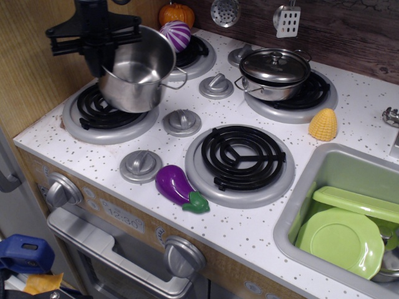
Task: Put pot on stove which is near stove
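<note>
Observation.image: we see the black pincer clamped on the pot's left rim, holding it tilted above the front-left stove. Eggplant lies on the white surface beside the front-right burner; lidded pot sits back right.

You see a shiny steel pot over a black-coiled, silver-grey stove, a white countertop speckled brown, a purple eggplant with green stem, yellow corn, and green plates.
</note>
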### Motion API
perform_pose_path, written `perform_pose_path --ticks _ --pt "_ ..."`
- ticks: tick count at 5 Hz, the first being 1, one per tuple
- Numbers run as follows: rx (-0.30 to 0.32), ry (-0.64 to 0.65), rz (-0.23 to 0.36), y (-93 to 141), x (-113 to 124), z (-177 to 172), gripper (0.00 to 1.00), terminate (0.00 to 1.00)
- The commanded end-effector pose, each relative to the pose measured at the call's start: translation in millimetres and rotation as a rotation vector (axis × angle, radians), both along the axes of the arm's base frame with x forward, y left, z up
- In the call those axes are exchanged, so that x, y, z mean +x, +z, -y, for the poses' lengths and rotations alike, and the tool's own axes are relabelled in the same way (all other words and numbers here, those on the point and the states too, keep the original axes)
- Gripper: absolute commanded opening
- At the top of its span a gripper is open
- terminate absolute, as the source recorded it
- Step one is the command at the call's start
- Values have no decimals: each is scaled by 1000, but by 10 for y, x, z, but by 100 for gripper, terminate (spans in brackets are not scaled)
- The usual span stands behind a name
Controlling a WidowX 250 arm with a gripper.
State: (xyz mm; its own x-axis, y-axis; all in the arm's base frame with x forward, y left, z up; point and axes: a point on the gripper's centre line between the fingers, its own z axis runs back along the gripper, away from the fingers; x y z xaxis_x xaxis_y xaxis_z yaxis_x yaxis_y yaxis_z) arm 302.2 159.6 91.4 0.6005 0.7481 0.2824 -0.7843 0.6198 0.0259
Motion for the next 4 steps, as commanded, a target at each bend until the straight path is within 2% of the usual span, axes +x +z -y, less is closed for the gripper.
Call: perform_pose_path --ticks 1,3,4 --pt "38 7 60 265 -13 -149 0 0" --pt "30 15 58 147 -69 -245 0 0" --pt "7 -10 52 79 -65 -280 100 0"
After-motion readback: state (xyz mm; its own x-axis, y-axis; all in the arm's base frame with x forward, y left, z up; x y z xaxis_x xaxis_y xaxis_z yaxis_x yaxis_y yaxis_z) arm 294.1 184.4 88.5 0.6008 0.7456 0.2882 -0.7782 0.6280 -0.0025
